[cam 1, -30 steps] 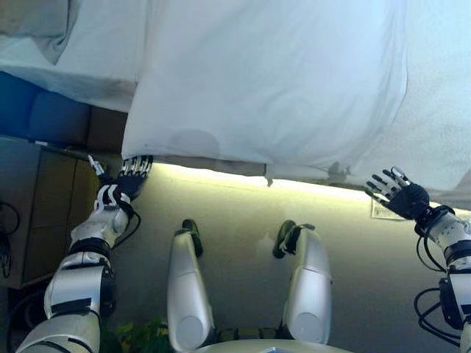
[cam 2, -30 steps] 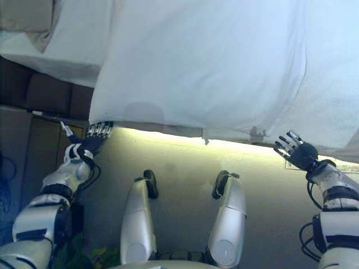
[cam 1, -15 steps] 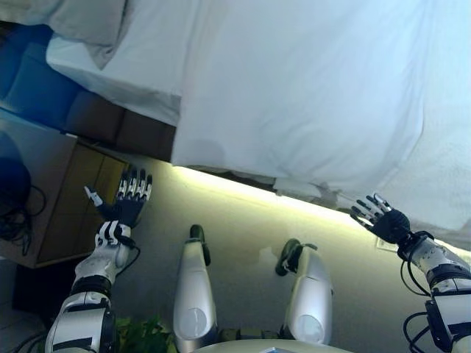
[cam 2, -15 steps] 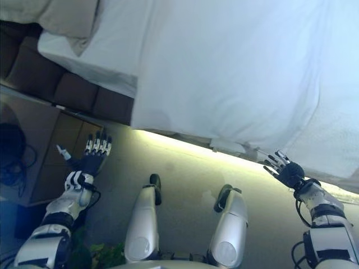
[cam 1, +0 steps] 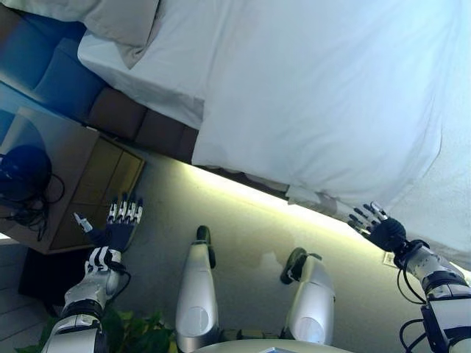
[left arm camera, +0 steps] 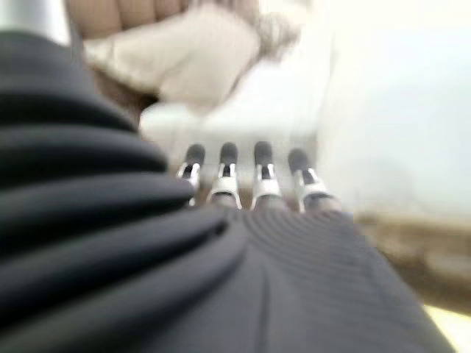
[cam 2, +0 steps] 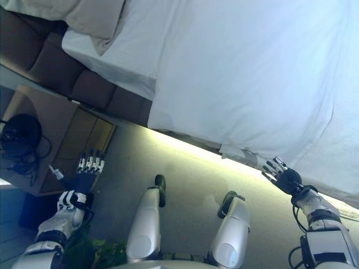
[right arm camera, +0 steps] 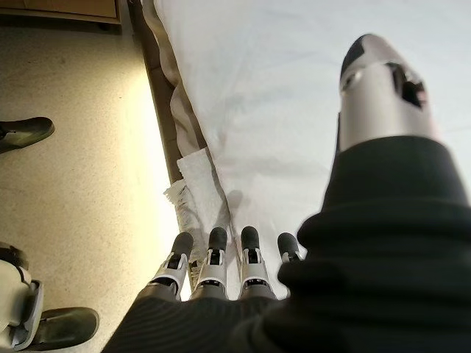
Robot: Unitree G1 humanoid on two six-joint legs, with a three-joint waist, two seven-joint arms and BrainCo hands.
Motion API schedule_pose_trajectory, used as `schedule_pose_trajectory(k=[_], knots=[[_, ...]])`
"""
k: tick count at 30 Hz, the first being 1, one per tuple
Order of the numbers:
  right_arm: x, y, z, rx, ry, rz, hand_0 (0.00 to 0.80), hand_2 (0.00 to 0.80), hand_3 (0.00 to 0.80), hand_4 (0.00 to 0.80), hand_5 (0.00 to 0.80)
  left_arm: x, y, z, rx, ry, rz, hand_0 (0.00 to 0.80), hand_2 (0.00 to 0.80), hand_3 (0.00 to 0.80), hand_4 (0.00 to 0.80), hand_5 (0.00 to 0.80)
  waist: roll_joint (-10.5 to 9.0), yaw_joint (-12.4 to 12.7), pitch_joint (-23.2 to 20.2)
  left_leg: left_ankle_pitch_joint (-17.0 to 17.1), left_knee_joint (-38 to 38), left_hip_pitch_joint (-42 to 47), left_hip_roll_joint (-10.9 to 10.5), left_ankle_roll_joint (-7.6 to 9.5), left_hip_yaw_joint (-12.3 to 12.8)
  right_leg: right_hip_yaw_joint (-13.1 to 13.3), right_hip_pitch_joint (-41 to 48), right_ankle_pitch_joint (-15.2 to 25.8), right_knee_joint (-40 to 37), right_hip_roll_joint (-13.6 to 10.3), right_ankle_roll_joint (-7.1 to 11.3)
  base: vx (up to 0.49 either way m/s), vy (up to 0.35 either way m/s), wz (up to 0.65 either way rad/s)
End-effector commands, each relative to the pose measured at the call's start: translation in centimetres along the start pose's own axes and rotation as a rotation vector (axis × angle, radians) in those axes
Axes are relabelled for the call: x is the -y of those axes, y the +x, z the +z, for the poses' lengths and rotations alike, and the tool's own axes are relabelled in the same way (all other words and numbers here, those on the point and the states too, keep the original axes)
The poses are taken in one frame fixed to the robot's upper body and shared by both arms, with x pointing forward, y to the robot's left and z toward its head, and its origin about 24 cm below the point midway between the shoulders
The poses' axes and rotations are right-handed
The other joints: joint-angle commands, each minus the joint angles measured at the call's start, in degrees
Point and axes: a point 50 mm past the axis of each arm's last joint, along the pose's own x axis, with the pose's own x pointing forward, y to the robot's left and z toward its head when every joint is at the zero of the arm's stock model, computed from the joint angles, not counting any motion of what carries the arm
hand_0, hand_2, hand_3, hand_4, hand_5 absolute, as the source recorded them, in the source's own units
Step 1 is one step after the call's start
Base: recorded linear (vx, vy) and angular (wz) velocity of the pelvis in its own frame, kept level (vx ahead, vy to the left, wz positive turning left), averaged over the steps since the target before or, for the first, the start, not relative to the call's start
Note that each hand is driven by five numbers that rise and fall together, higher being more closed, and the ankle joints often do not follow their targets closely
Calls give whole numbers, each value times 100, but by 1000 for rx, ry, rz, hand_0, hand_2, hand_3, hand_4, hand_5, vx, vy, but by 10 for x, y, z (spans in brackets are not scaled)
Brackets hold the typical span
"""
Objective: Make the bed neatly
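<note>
Hovering with fingers spread and holding nothing, the left hand [cam 1: 116,232] and right hand [cam 1: 383,232] flank the white cloth duvet [cam 1: 331,95] draped over the bed's near edge, so next comes gripping its hanging hem to straighten it.

Bedroom — bed [cam 1: 331,88], nightstand [cam 1: 81,184]

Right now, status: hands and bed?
Left hand open, off the bed, near the nightstand. Right hand open, by the white duvet edge, holding nothing. Nothing blocking.
</note>
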Motion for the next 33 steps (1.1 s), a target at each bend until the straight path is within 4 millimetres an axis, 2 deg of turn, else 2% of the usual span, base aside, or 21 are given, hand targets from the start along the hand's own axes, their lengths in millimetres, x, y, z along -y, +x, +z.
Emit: schedule_pose_trajectory(k=[1,4,6,7,9,13,19,21,24,33], knots=[[10,-5,-4,30,32,-25,0,0,0,0,0,29,21,2,-95,96,-246,0,0,0,0,0,-17,82,-194,-498,159,215,141,-34,125,462,94,745,-866,-73,414,-6,90,4],[10,-5,-1,23,27,-33,0,0,0,0,0,45,44,-8,-151,132,-331,0,0,0,0,0,-16,33,-190,-546,239,152,159,-42,154,542,-15,731,-778,-65,422,25,93,0],[8,-4,3,11,19,-33,0,0,0,0,0,59,64,-15,-202,170,-377,0,0,0,0,0,-36,-44,-207,-704,332,151,191,-87,165,637,-64,622,-686,-39,480,40,101,-5],[7,-4,5,10,16,-31,0,0,0,0,0,65,72,-17,-215,180,-393,0,0,0,0,0,-52,-73,-186,-572,322,76,194,-54,203,646,-143,765,-734,-35,430,-80,99,-9],[6,-3,6,7,17,-30,0,0,0,0,0,75,87,-21,-239,197,-418,0,0,0,0,0,-91,-144,-190,-588,357,53,210,-61,245,693,-195,808,-746,-14,440,-27,83,-17],[6,-2,6,0,18,-37,0,0,0,0,0,85,104,-24,-258,204,-415,0,0,0,0,0,-172,-285,-176,-640,457,17,234,-75,308,820,-283,919,-800,28,480,35,71,-13],[2,0,12,-5,12,-42,0,0,0,0,0,85,116,-22,-238,184,-374,0,0,0,0,0,-259,-465,-129,-763,676,-160,279,-70,378,1016,-517,1030,-827,88,497,44,71,-21],[0,2,13,-7,9,-40,0,0,0,0,0,84,119,-23,-236,177,-363,0,0,0,0,0,-281,-509,-119,-931,788,-208,309,-105,361,1080,-580,956,-792,121,551,87,63,-14],[-6,5,16,-9,2,-27,0,0,0,0,0,82,122,-25,-238,163,-346,0,0,0,0,0,-341,-587,-57,-1009,956,-391,360,-98,365,1162,-756,1033,-809,175,557,2,48,-29],[-21,15,23,-3,-15,3,0,0,0,0,0,87,135,-31,-223,134,-349,0,0,0,0,0,-505,-708,153,-1124,1251,-899,521,-93,334,1251,-1183,1158,-836,351,573,-21,32,-19]])
